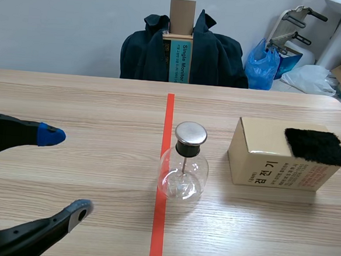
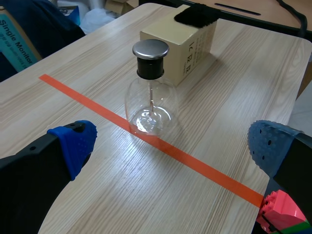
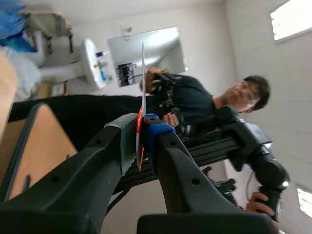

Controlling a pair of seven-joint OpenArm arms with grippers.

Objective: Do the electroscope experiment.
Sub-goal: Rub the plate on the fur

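Wood table (image 1: pixel 73 98), orange tape line (image 1: pixel 169 113) down the middle. We saw the electroscope (image 1: pixel 184 164), a glass flask w/ metal cap, upright on the tape. Cardboard box (image 1: pixel 262 155) sat near it on the right, black fuzzy pad (image 1: pixel 315 146) on top. L gripper (image 1: pixel 68 172) was wide open, holding nothing, well left of the flask. R gripper (image 3: pixel 141 136) pointed up at the room, pads pinched on a thin sheet (image 3: pixel 143 73); person (image 3: pixel 195 105) in bkgd.

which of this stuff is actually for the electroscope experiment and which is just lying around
For the job:
glass electroscope flask
black fur pad, lying on the cardboard box
thin flat strip, held between the jaws of the right gripper

Just lying about:
pink toy bricks
blue plastic bag
dark jacket
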